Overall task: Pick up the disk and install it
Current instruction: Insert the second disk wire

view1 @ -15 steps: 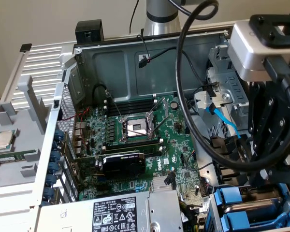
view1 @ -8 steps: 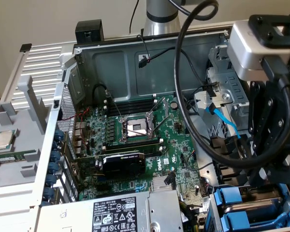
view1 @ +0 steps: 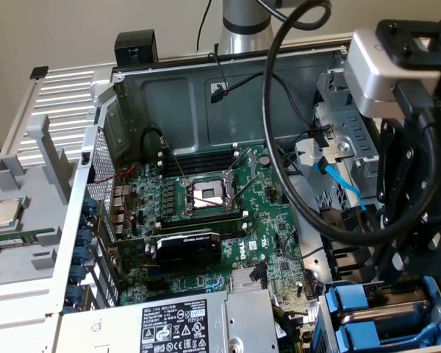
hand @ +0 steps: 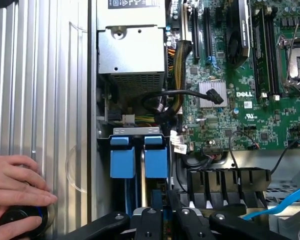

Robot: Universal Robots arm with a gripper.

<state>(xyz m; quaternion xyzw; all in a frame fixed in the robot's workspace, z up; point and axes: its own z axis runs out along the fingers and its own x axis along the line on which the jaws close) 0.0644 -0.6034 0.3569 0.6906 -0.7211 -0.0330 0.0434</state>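
Blue carrier tabs sit below my jaws in the bay [hand: 138, 131]; any tilt could jam a disk against the rails.

Gripper [hand: 166, 220] black fingers low over drive bay, close together on a thin edge between them, can't tell what. Two blue carrier tabs [hand: 138, 156] side by side in bay. Green Dell mobo [hand: 240, 75] beyond, PSU box [hand: 131, 50] beside it. Person's hand [hand: 15, 192] on black knob [hand: 21, 220], ribbed metal panel [hand: 40, 75].
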